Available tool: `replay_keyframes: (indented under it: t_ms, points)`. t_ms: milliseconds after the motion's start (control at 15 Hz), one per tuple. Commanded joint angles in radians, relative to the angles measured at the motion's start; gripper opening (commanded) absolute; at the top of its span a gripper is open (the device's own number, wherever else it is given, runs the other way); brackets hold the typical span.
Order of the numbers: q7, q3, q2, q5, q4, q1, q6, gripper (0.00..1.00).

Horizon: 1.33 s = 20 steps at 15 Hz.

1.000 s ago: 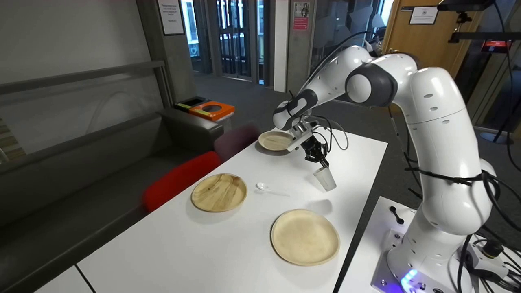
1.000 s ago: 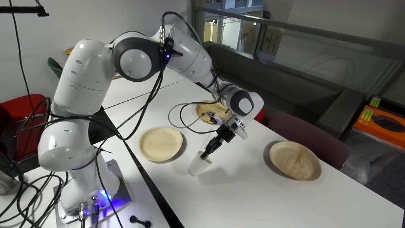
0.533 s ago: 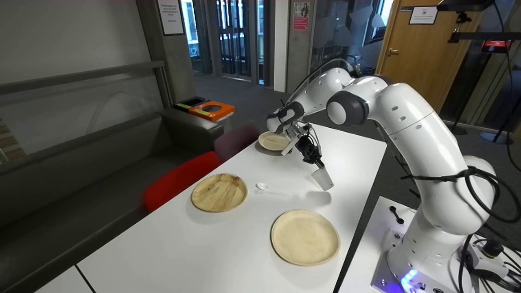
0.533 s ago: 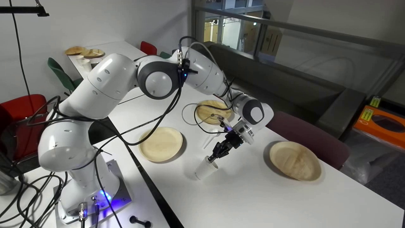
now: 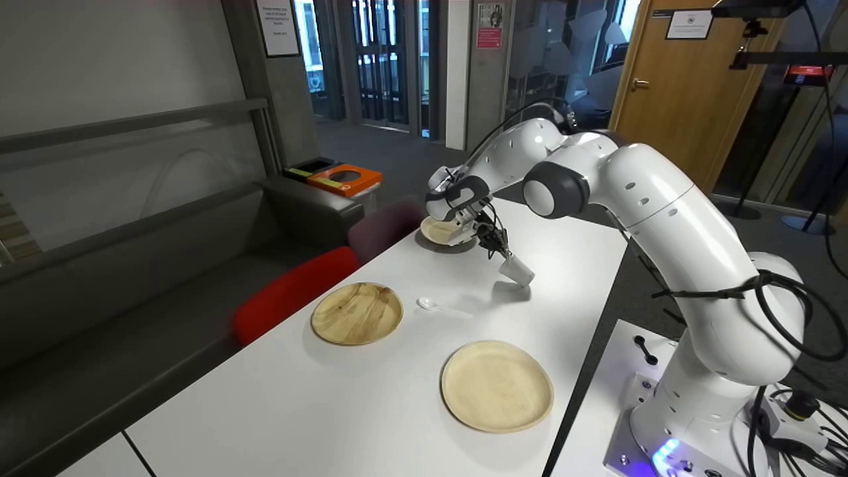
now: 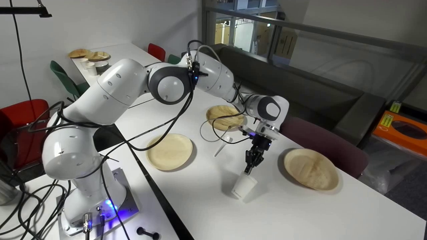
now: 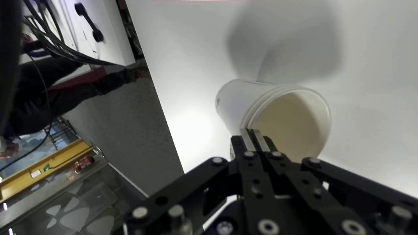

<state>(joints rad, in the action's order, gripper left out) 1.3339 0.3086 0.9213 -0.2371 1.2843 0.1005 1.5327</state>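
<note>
A: Gripper (image 7: 251, 133); how does it stand?
B: Clamped on the rim of one white cup (image 7: 276, 117), the wall between its fingers (image 7: 246, 140); cup tilts over the table (image 5: 397, 391); whether the base touches, I cannot tell.
A: Edges; room?
B: Tabletop runs between cup and table edge in the wrist view; grained plate (image 5: 357, 313), pale plate (image 5: 497, 386) and third plate (image 6: 311, 169) all lie apart from the cup; one spoon (image 5: 430, 305) lies between cup and grained plate.

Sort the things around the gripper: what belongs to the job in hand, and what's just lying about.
In the job:
cup, tilted, pinched at its rim
gripper, shut on it

Apparently just lying about:
spoon
three plates, none touched
</note>
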Motion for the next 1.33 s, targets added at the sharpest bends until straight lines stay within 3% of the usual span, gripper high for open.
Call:
replay_keyframes:
  t_ms: [0,533,600,1267]
  points:
    - [-0.138,-0.044,-0.097,-0.003,0.069,0.006,0.053,0.01]
    - [-0.484,-0.083,-0.185,-0.011,0.147,0.007,0.22,0.01]
    - [-0.362,-0.076,-0.188,0.097,0.13,0.017,0.145,0.01]
    - [-0.172,-0.079,-0.424,0.453,0.343,0.052,0.179,0.01]
